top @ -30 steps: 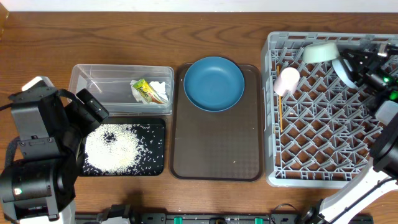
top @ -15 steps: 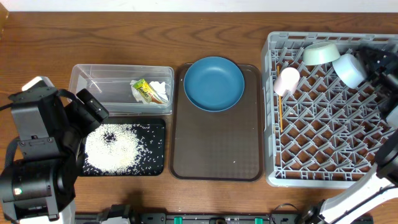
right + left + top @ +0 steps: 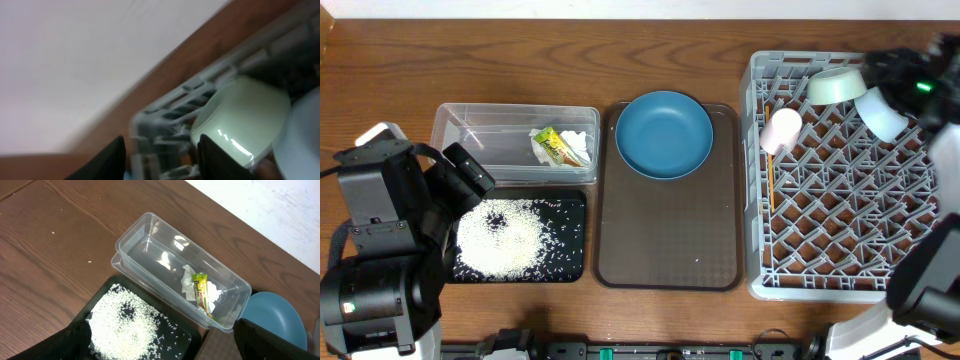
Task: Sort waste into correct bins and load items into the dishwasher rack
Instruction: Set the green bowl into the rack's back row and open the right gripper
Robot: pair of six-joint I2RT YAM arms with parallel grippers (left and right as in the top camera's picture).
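The right hand, blurred, stands parted and empty at the far right corner of the grey rack, facing the pale mint bowl. The light-blue bowl is beside it; overhead alone shows the pink-white cup and chopsticks. The blue plate sits on the brown tray. The left hand gapes empty over rice in the black tray. The yellow-green wrapper, its print unreadable, lies with the tissue in the clear tub.

A brown serving tray lies flat near the middle of the dark wooden table, long sides running front to back. A white wall rises behind the table. A black rail lines the near edge.
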